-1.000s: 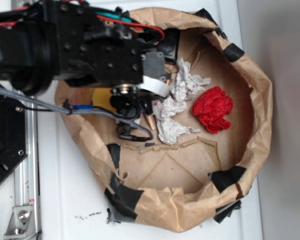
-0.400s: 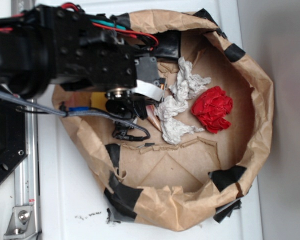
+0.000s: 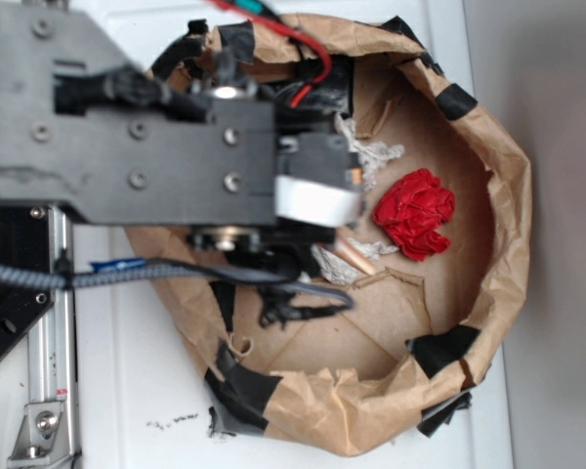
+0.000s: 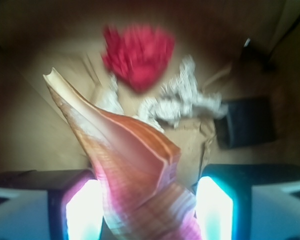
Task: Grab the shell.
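Note:
The shell (image 4: 130, 165), glossy orange-tan with cream stripes, stands between my gripper's (image 4: 147, 210) two lit pads in the wrist view. Its long pointed tail reaches up and to the left. The left pad (image 4: 82, 210) and the right pad (image 4: 215, 210) close in on its body from both sides, and it hangs above the brown paper floor. In the exterior view only a tan piece of the shell (image 3: 356, 251) pokes out from under the black wrist (image 3: 176, 147). The wrist hides the fingers there.
A brown paper bag wall (image 3: 508, 195) with black tape patches rings the work area. Inside lie a red crumpled wad (image 3: 415, 213), also in the wrist view (image 4: 137, 52), and off-white paper wads (image 3: 371, 151) (image 4: 182, 102). A black tape patch (image 4: 245, 122) lies to the right.
The arm has risen toward the exterior camera and now looms much larger, covering the bag's left half. The shell has come up off the floor with the gripper, away from the white wads.

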Controlling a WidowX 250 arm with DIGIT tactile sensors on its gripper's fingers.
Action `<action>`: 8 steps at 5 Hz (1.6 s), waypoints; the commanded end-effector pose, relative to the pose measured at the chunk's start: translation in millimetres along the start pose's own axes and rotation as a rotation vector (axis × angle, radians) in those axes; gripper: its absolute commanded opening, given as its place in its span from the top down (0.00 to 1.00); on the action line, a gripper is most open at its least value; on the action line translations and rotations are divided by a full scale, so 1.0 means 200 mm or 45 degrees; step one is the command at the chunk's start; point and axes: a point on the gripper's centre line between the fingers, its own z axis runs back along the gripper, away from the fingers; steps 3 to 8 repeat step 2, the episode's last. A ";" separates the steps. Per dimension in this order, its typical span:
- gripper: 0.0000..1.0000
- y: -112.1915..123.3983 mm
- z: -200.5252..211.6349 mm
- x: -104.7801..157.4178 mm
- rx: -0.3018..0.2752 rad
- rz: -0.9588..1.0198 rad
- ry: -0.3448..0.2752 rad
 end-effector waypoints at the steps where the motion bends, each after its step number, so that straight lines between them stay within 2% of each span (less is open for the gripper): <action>1: 1.00 -0.14 0.20 0.08 -0.092 0.090 0.019; 2: 1.00 -0.15 0.20 0.07 -0.082 0.169 0.078; 8: 1.00 -0.15 0.20 0.07 -0.082 0.169 0.078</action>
